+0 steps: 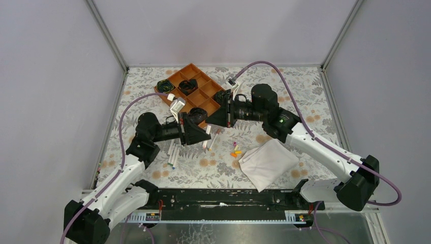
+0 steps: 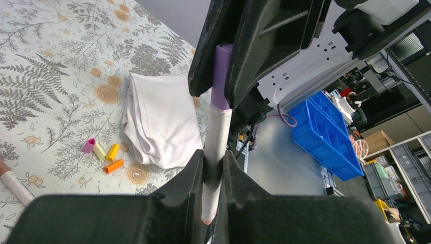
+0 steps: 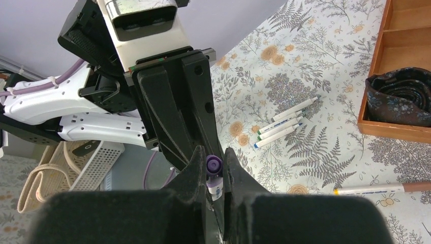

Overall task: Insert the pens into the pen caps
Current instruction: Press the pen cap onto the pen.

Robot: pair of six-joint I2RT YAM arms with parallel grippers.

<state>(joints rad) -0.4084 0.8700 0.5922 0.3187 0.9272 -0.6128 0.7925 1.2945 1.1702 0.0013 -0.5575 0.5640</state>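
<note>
Far to the left of the white cloth (image 1: 267, 161), a small group of uncapped pens (image 1: 172, 152) lies on the table and waits for its turn. Closer to the cloth, but left of it and raised above the table, the left claw (image 2: 214, 168) is closed on the white barrel of one pen (image 2: 217, 132). It holds the pen near the back end, so the front part is free.

At that front end sits the purple cap (image 2: 222, 76), and the right claw (image 3: 215, 162) is closed on it. The two claws meet nose to nose. The cap and the barrel seem to lie in one line, and the cap seems to cover the tip already. I cannot tell if it is pressed home.

Just beside the left edge of the cloth lie the loose caps (image 1: 236, 150): pink, yellow and orange.

I judge that the step in hand is the joining of this pen with its cap. The next move probably calls for a short, straight push along the barrel with no tilt. Then one claw must let go, so that the other can lay the capped pen down.
</note>
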